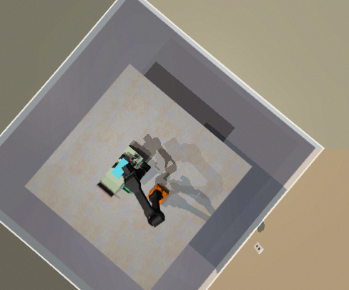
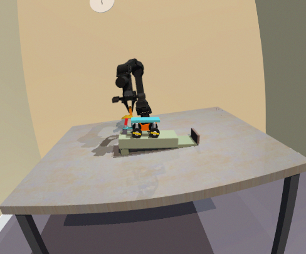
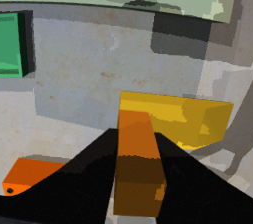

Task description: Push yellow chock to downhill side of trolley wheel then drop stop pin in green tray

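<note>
My gripper is shut on the orange handle of the yellow chock. The chock hangs above the table beside the ramp's uphill end; its black base is not visible. The trolley, with a cyan top, stands on the pale green ramp. The red-headed stop pin stands upright at the trolley's uphill end. The green tray is beside the ramp, partly hidden by the arm in the top view.
The arm's orange base stands on the table behind the ramp as the exterior camera sees it. A brown end stop rises at the ramp's low end. The arm reaches over the tray side.
</note>
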